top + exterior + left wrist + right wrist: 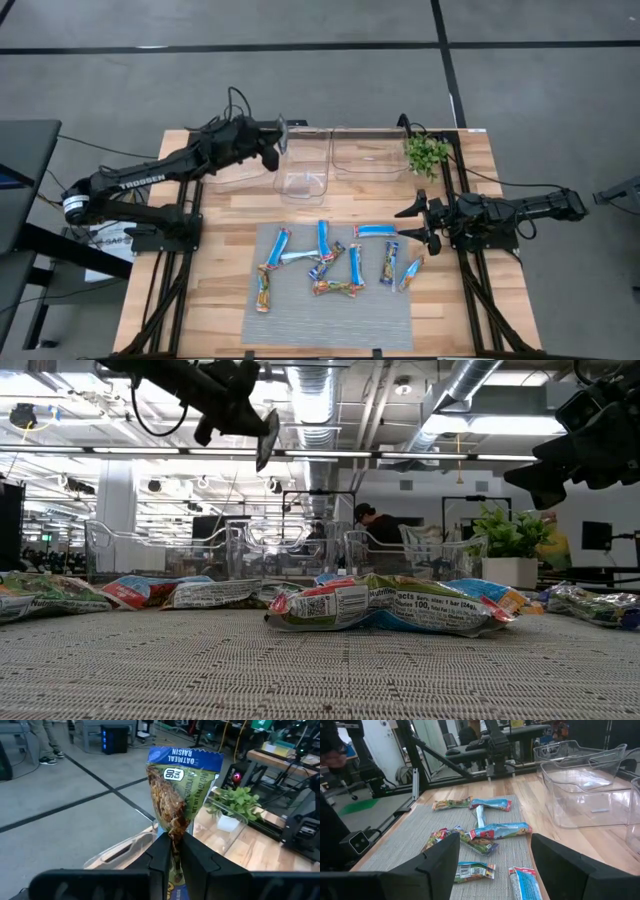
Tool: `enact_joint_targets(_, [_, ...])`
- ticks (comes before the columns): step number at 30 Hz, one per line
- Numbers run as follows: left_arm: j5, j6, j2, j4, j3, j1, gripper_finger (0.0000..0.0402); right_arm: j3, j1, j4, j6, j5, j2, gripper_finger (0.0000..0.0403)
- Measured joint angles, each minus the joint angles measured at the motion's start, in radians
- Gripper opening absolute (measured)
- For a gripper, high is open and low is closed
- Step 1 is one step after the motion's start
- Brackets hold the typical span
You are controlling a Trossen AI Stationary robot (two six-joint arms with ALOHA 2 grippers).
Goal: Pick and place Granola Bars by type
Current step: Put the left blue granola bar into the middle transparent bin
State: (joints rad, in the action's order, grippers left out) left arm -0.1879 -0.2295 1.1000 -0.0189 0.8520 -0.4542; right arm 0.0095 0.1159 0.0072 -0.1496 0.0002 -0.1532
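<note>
My left gripper (272, 143) is raised over the clear bins at the table's far side, shut on a green-and-brown granola bar (175, 785) with a blue end reading "Oatmeal Raisin". In the low view this bar (268, 440) shows edge-on at the gripper's tip. Several other bars (330, 262), bright blue, blue-and-yellow and brownish, lie flat and scattered on a grey mat (390, 320). My right gripper (420, 225) hovers open at the mat's right edge, near the blue bars. Its wrist view shows the open gripper (492, 865) above the bars (495, 830). My left gripper pinches the oatmeal raisin bar between its two fingers (162, 855), across the wrapper's brown lower half (175, 827). The blue sealed end (185, 757) sticks out past the fingertips. The bar is lifted clear, roughly upright in the gripper over the bins.
Three clear plastic bins stand in a row along the far edge: left (240, 165), middle (305, 170), right (370, 155). A small green plant (428, 152) sits at the far right corner. Bare wood lies left of the mat (215, 260). A person (370, 520) is in the room behind.
</note>
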Motion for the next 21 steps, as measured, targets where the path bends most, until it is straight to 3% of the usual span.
enact_joint_targets(5, [0.002, 0.01, 0.012, -0.001, 0.001, 0.02, 0.0032, 0.0, 0.0, 0.0, 0.0, 0.0, 0.0, 0.024])
enact_joint_targets(13, [0.133, 0.05, 0.171, 0.01, 0.002, 0.074, 0.0032, 0.0, 0.0, 0.0, 0.0, 0.0, 0.0, 0.024])
enact_joint_targets(21, [0.128, 0.203, 0.311, 0.077, 0.001, 0.119, 0.0032, 0.0, 0.0, 0.0, 0.0, 0.0, 0.0, 0.024])
